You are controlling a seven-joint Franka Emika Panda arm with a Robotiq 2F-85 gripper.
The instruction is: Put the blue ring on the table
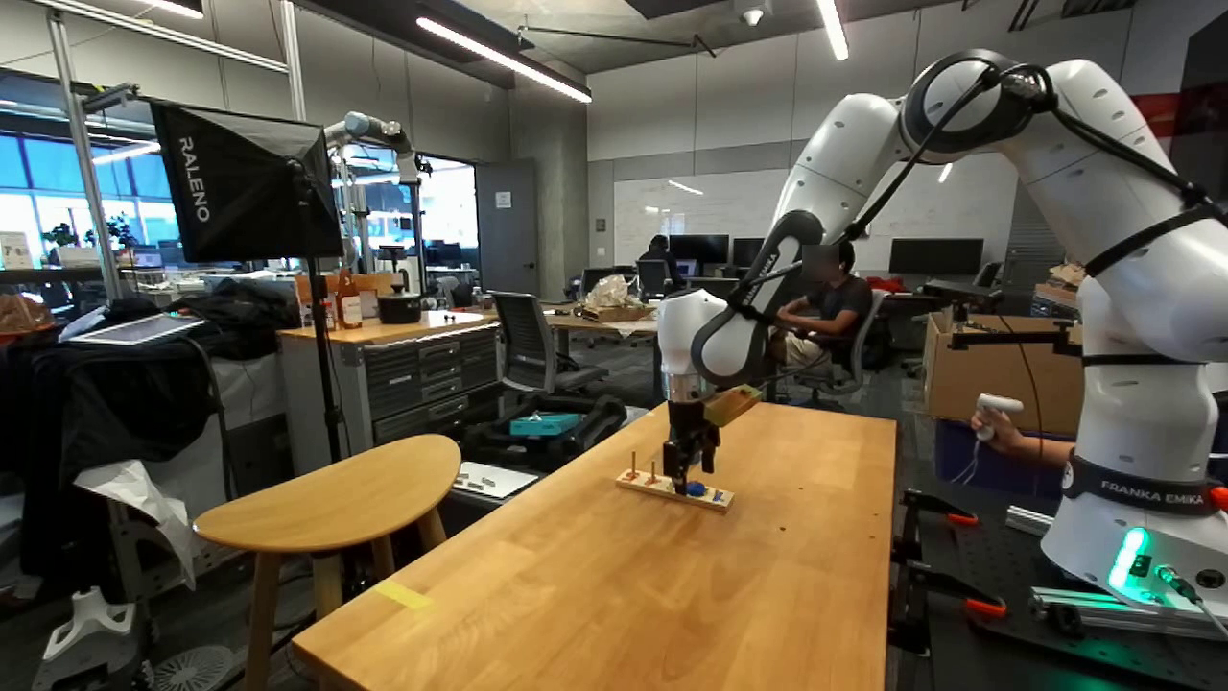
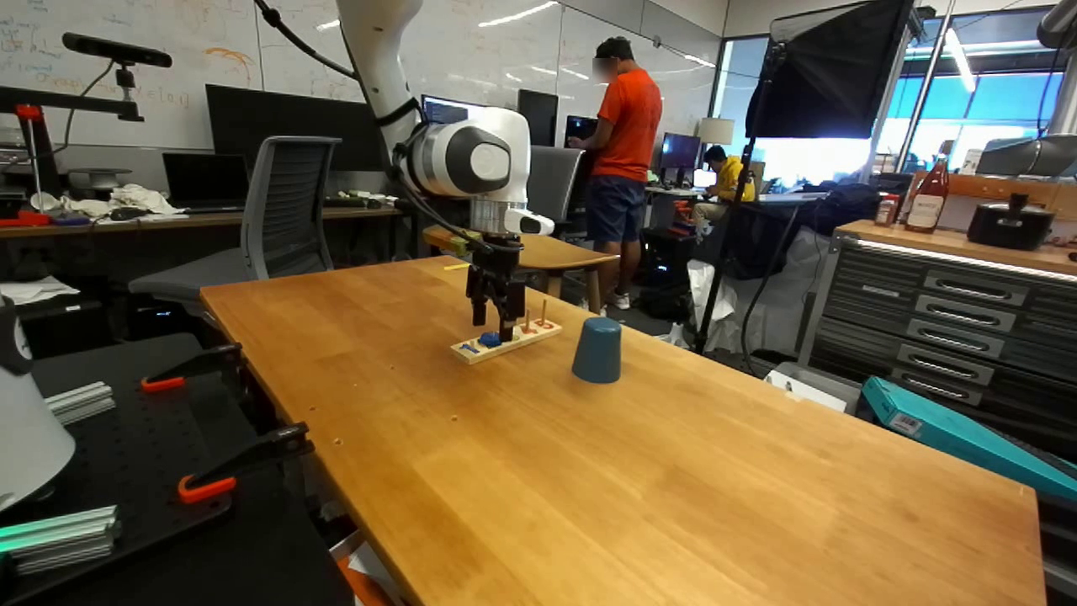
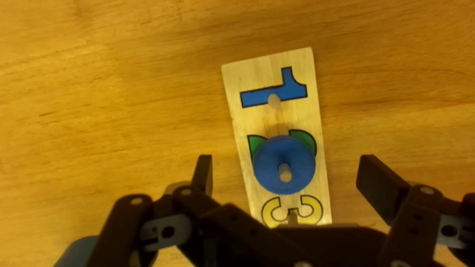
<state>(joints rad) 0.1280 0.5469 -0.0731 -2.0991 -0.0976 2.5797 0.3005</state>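
The blue ring (image 3: 267,167) sits around a wooden peg over the green number on the pale wooden base (image 3: 256,78). The ring also shows in both exterior views (image 1: 696,489) (image 2: 489,340). The base lies on the honey-coloured table (image 1: 729,595) (image 2: 673,471). My gripper (image 3: 285,170) is open with nothing between its fingers. In the wrist view the fingertips stand on either side of the ring, apart from it. In both exterior views the gripper (image 1: 693,468) (image 2: 492,323) is just above the base. The base's near end is hidden by the gripper in the wrist view.
A blue-grey upside-down cup (image 2: 597,349) stands on the table near the base; its edge shows in the wrist view (image 3: 76,254). More thin pegs (image 1: 633,463) rise from the base. A smaller oval wooden table (image 1: 336,494) stands beside the long table.
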